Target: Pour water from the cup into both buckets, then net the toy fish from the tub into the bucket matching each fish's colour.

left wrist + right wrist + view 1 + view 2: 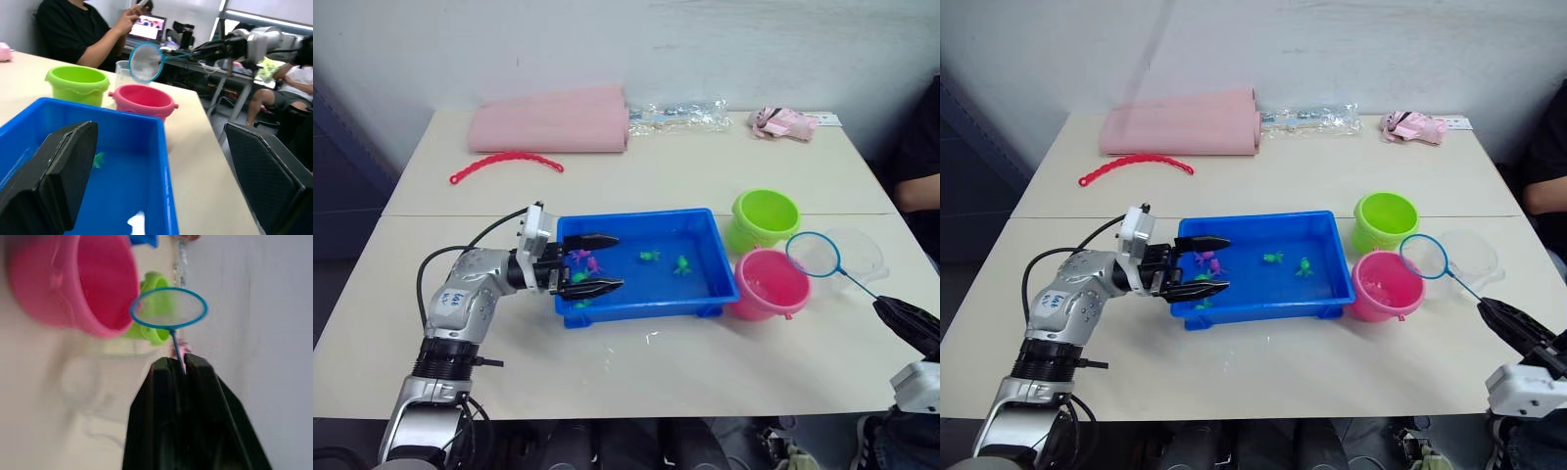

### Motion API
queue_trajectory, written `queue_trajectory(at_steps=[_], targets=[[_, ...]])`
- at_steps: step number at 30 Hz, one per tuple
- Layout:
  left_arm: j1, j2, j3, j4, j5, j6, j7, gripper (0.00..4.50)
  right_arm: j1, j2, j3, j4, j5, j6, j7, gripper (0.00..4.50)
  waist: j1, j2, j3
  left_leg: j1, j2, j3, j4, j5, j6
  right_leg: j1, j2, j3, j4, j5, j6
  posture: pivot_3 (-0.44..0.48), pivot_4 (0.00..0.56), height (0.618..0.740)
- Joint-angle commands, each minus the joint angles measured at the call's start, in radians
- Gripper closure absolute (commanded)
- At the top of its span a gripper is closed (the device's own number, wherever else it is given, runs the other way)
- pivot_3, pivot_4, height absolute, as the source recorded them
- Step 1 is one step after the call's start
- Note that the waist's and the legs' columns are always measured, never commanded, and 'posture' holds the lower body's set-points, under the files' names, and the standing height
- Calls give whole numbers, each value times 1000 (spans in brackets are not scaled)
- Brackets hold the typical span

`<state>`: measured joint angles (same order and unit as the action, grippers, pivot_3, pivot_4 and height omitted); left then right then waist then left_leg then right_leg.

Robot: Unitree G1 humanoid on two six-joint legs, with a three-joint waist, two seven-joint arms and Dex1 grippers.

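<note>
The blue tub sits mid-table holding several tiny pink and green fish. My left gripper is open, its two fingers reaching over the tub's left end above the fish there, gripping nothing. To the tub's right stand the lime green bucket and, nearer me, the pink bucket. The clear cup stands upright just right of them. My right gripper is shut on the net's thin handle. The net's blue hoop hovers over the pink bucket's right rim, beside the cup.
At the back of the table lie a pink rolled cloth, a red beaded strip, a clear plastic bag and a small pink bundle. A person in black sits at the table's right side.
</note>
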<state>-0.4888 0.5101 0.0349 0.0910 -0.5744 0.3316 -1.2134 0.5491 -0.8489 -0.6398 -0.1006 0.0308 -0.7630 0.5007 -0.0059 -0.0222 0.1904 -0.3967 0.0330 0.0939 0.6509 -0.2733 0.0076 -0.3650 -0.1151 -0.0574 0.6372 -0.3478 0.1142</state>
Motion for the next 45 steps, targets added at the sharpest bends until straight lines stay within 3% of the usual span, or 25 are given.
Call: queue_trajectory(at_steps=[1,3,7,10,15,19,29,45], targets=[[38,42,97,-30,-40,6,25,20,36,-37,59,-201,525,335,132,4500,-2,0,0,3,0,0,-1,0,0,4,0,2,-1,0,0,0,150,740],[74,68,173,-44,-76,33,59,20,15,-74,114,-308,704,524,171,4500,-12,2,-1,10,2,0,-3,-2,1,11,-2,5,-4,0,0,0,150,740],[153,122,286,-79,-92,44,119,20,-220,-157,289,-390,868,860,119,4500,-27,1,-1,9,8,-2,-2,-7,4,11,-2,3,-7,1,-4,0,150,740],[216,169,359,-100,-94,68,165,20,-504,-150,464,-358,862,1070,82,4500,-22,1,-1,8,10,-1,-2,-7,1,9,-1,2,-7,2,-6,0,150,740],[318,239,420,-135,-75,64,161,20,-844,-98,692,-286,778,1340,91,4500,-13,1,-1,2,10,0,-2,-5,-4,3,0,0,-9,2,-6,0,150,740],[382,280,429,-167,-59,36,134,20,-984,-38,799,-245,714,1443,128,4500,-12,1,-1,-9,10,1,1,-5,-3,-8,-1,1,-7,2,-6,0,150,740],[422,327,348,-201,-16,-13,70,20,-1086,66,964,-144,427,1381,238,4500,-20,1,-1,-10,9,6,1,-6,-2,-12,0,-4,-1,2,-6,0,150,740],[403,334,306,-233,-15,23,92,20,-1076,290,971,-72,278,1314,266,4500,-24,1,-1,-10,10,7,0,-5,-3,-13,1,-4,2,2,-6,0,150,740]])
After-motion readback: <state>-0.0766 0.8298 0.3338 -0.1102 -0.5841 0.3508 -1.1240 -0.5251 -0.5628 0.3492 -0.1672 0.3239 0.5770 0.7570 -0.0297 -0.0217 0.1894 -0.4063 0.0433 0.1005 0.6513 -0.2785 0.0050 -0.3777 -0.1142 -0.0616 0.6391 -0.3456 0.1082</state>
